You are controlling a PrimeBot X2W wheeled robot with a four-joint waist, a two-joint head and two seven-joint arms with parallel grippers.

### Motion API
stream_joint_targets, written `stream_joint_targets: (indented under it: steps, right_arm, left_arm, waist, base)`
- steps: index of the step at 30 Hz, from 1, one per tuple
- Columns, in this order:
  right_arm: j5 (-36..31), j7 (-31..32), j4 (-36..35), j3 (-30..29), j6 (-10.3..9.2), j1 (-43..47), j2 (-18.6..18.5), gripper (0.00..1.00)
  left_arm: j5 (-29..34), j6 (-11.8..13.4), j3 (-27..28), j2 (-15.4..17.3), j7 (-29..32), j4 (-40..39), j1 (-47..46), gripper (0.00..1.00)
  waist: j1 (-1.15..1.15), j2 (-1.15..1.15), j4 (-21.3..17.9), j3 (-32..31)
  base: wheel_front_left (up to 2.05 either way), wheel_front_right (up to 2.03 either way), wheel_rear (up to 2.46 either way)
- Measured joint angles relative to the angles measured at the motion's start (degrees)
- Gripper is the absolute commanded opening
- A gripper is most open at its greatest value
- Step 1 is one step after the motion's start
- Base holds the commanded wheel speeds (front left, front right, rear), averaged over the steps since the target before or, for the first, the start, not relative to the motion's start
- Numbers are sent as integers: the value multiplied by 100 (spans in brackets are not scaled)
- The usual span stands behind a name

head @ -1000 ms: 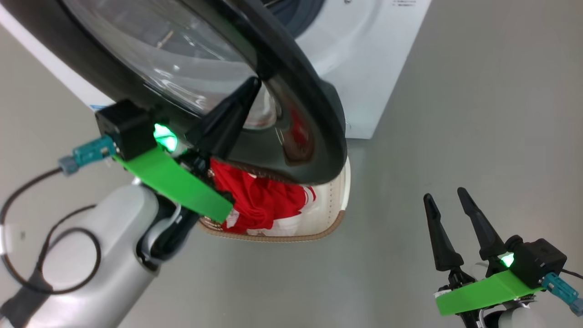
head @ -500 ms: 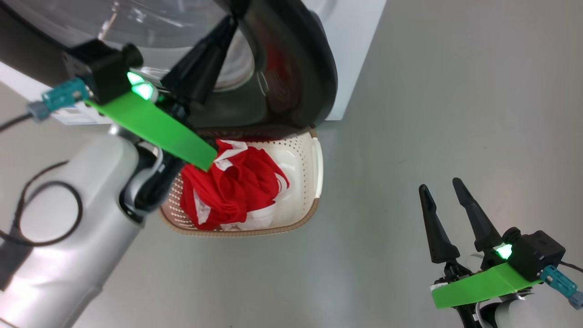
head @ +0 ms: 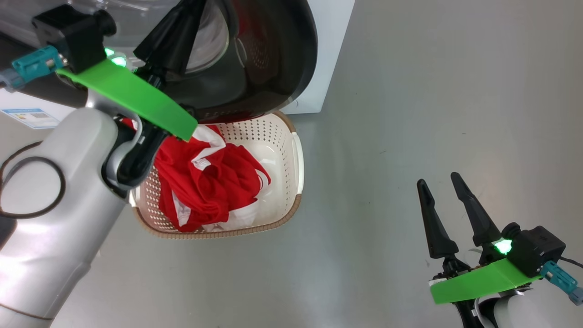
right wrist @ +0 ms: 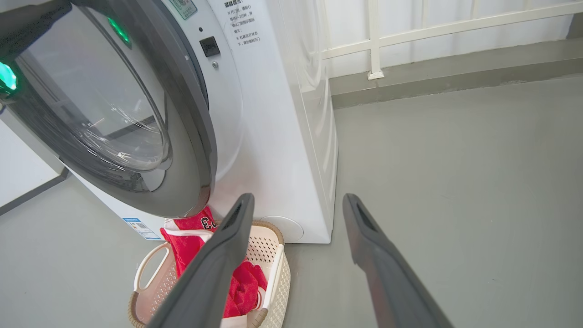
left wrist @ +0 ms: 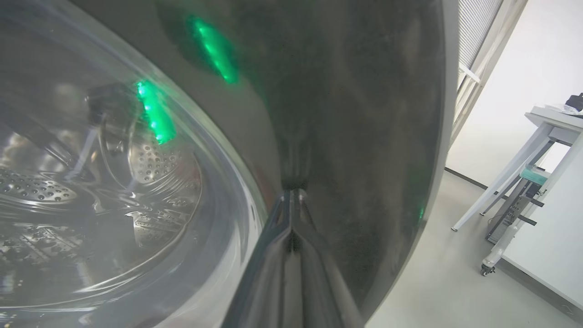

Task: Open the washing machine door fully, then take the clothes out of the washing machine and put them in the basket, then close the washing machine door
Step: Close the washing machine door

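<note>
Clenched left gripper (left wrist: 292,196) against the washing machine door (head: 273,68) rim, evidently to press it shut; red clothes (head: 205,182) already in the basket (head: 297,150) below; right gripper (head: 438,180) released, parked clear.

Standing here, I see the head camera look steeply down from above onto the floor (head: 410,114). The door (head: 273,68) is at its top edge, the basket (head: 227,233) beneath that, and the right gripper (head: 437,179) at lower right. The left wrist camera sits hard against the door and looks along the left gripper (left wrist: 291,200) at black rim and glass, too near to take in the whole. The right wrist camera hangs low and well back, facing the machine (right wrist: 282,136) past the right gripper. It shares door, basket and machine with the head view. The door is in all three.
</note>
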Motion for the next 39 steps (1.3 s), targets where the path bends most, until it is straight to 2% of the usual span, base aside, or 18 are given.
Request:
stream_joint_targets:
  steps: [6, 16, 21, 24, 26, 28, 30, 31, 39]
  right_arm:
    - [-2, 0, 2, -46, 0, 1, 0, 100]
    - [-79, 0, 68, -124, 0, 63, 0, 100]
    - [-172, 0, 103, -176, 0, 222, 1, 100]
    - [-221, 0, 137, -211, 0, 340, 1, 100]
    - [-223, 0, 158, -233, 0, 406, 1, 100]
    - [-252, 0, 168, -247, 0, 461, 2, 100]
    - [-266, 0, 182, -270, 0, 542, 3, 100]
    - [-267, 0, 187, -282, 0, 587, 3, 100]
    - [-271, 0, 209, -378, 0, 939, 9, 100]
  left_arm:
    - [-16, 0, 73, -26, -1, 18, 136, 0]
    - [290, 0, 368, -182, 0, -2, 1290, 1]
    - [434, 0, 668, -321, 0, -5, 1936, 35]
    - [486, 0, 892, -386, 0, -16, 2360, 48]
    - [571, 0, 1046, -399, 0, -19, 2619, 70]
    - [676, 0, 1198, -416, 0, -21, 2858, 79]
    - [758, 0, 1328, -437, 0, -36, 3090, 96]
    - [815, 0, 1389, -447, 0, -37, 3204, 100]
    - [1465, 0, 2035, -470, 0, -119, 4155, 100]
  waist:
    - [0, 0, 80, -96]
    - [0, 0, 303, -404]
    - [0, 0, 466, -610]
    - [0, 0, 550, -752]
    - [0, 0, 599, -853]
    - [0, 0, 639, -957]
    - [0, 0, 676, -1063]
    - [0, 0, 693, -1116]
    - [0, 0, 747, -1520]
  base:
    - [0, 0, 0]
    - [0, 0, 0]
    - [0, 0, 0]
    - [0, 0, 0]
    - [0, 0, 0]
    - [0, 0, 0]
    - [0, 0, 0]
    - [0, 0, 0]
    - [0, 0, 0]
